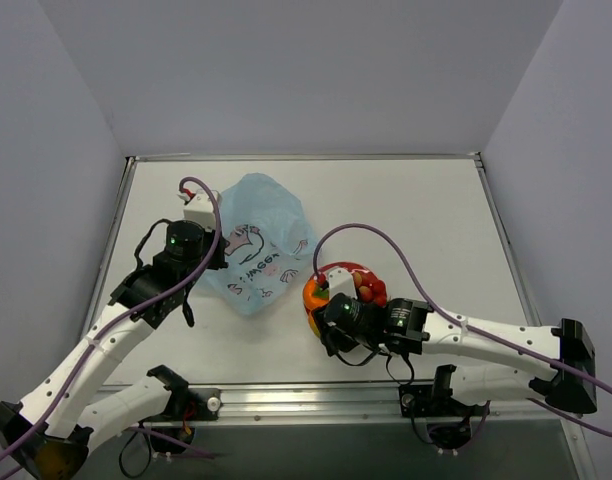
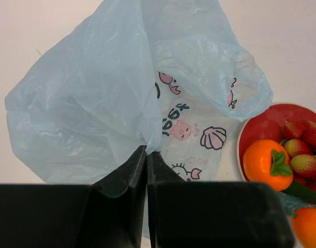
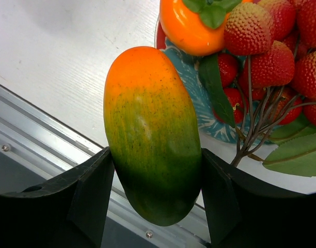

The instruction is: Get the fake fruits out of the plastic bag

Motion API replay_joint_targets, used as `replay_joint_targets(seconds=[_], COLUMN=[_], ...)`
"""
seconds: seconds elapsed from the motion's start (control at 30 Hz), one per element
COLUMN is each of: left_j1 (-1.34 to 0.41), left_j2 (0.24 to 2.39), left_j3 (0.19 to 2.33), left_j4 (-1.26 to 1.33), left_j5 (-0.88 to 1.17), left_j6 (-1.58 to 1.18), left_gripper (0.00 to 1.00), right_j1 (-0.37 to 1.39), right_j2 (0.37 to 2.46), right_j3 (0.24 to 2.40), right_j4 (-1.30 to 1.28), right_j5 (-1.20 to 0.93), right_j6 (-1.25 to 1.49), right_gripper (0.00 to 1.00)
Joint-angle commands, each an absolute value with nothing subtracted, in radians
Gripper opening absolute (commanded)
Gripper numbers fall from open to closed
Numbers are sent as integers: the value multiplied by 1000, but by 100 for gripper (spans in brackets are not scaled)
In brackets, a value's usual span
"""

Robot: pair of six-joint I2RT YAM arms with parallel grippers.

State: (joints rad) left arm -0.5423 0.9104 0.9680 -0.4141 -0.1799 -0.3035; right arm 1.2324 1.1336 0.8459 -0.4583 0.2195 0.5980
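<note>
Pinching a fold of thin film at the left of the scene, the left gripper (image 2: pixel 146 151) is clenched on the plastic bag (image 2: pixel 85 103). The bag hangs crinkled above the white table (image 1: pixel 406 210), its right edge reaching close to the rim of the red plate (image 2: pixel 261 129). Whether any fruit is left inside cannot be told through the cloudy blue plastic, and no dark purple ball shows in any view.

The grip takes in only a small gather of slick material. A pull could let the film slide out between the jaws, or stretch and tear it. Moved carelessly, the bag could also drag across the plate and disturb what lies there.

To the right, at the plate's near-left rim, the right gripper (image 3: pixel 157 155) grasps the mango (image 3: pixel 150 129) around its green end, with the orange end jutting well beyond the fingers. That hold looks the chief hazard: the skin is glossy, the body is rounded, and most of its length is unsupported, so it could pivot or slip. It hangs more over bare table than over the plate, just beside the metal rail at the near edge. Let go here, it would probably land on the rim and roll toward that edge.

Further right, the plate is crowded. The orange fruit (image 2: pixel 264 163) with its green calyx sits against the red berries (image 3: pixel 271 67) with their twigs and leaves, so a mango set down hard could knock them off.
</note>
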Motion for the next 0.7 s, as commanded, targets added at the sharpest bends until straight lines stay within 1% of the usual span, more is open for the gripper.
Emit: replay_joint_targets(seconds=[0.0, 0.4, 0.47, 0.67], left_j1=[-548, -554, -554, -557], left_j2=[887, 877, 876, 871], left_j3=[976, 976, 976, 974], left_j4=[-402, -405, -405, -406], left_j5=[-179, -186, -189, -189], left_j6=[-291, -291, -290, -290], left_gripper=[2, 2, 2, 2], right_j1=[1241, 1241, 1239, 1238], right_j2=[1160, 1255, 1276, 1302], right_j3=[888, 904, 894, 867], right_j4=[-511, -505, -502, -465], right_j5=[236, 324, 334, 339], right_j6=[589, 581, 583, 584], right_gripper=[46, 49, 51, 51])
